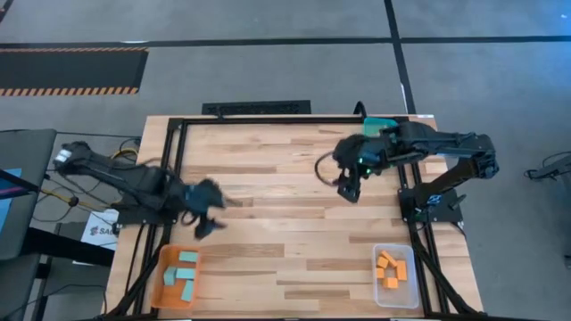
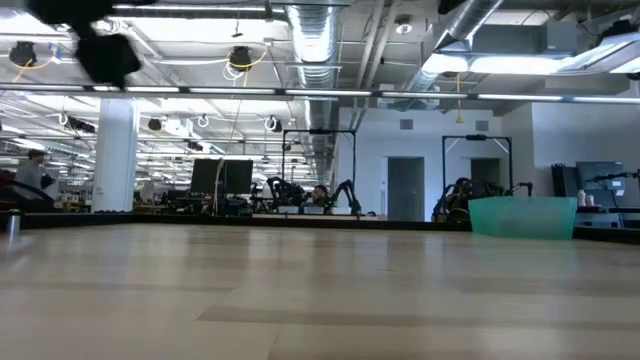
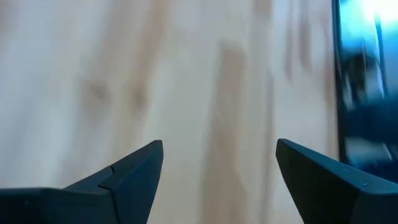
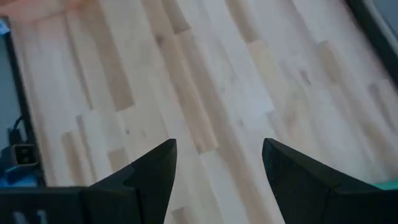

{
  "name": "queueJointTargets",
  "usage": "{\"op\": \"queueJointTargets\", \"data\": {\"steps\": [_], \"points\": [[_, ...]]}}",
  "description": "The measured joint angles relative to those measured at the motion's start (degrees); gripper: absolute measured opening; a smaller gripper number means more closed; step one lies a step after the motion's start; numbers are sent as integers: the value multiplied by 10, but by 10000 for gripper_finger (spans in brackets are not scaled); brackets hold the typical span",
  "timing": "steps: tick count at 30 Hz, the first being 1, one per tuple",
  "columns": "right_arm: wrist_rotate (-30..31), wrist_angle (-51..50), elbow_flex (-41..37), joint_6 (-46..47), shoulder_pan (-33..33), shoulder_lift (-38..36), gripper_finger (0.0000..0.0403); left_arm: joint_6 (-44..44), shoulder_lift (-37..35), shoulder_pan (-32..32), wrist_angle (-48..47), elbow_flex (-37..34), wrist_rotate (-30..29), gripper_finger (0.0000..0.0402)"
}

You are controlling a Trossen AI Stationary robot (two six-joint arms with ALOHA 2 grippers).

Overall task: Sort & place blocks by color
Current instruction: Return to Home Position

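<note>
High view suggests the sorting is done: the teal blocks (image 1: 183, 271) lie together in the orange tray (image 1: 166, 298) at the table's (image 1: 268, 178) lower-left corner in that picture. The orange blocks (image 1: 393, 270) sit in the clear tray (image 1: 398, 299) at the lower-right corner. Each colour is grouped, though in a bin of another colour. No tan block shows; the teal tray (image 1: 378, 122) at the opposite edge is mostly hidden under the right arm, so its contents cannot be told.

The left gripper (image 1: 207, 220) hangs over bare wood just beyond the orange tray. The right gripper (image 1: 347, 185) hangs over the middle right, well apart from both filled trays. Both wrist views show the fingers spread wide with nothing between them — fitting, I judge, for arms with nothing left to carry and only a retreat to rest ahead.
</note>
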Motion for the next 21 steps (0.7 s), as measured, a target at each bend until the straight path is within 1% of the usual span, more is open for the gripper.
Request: {"op": "queueJointTargets", "data": {"steps": [1,5,8,11,14,16,18,21], "points": [[0,0,0,-12,-8,-3,259,22,-4,29,14,4,-9,300],[2,4,-1,-62,-54,-18,242,103,-3,142,106,23,-10,287],[1,17,0,-99,-92,-32,221,171,-1,213,191,36,-10,274],[-7,30,0,-140,-121,-47,198,229,-5,279,246,46,3,257],[-27,46,0,-181,-144,-63,174,251,-14,343,269,49,34,237],[-34,61,-7,-195,-157,-76,158,252,-21,380,263,48,63,221],[-52,97,-36,-205,-170,-101,143,252,-34,410,265,48,95,204],[-80,166,-113,-204,-190,-157,123,253,-63,443,273,48,120,172]]}}
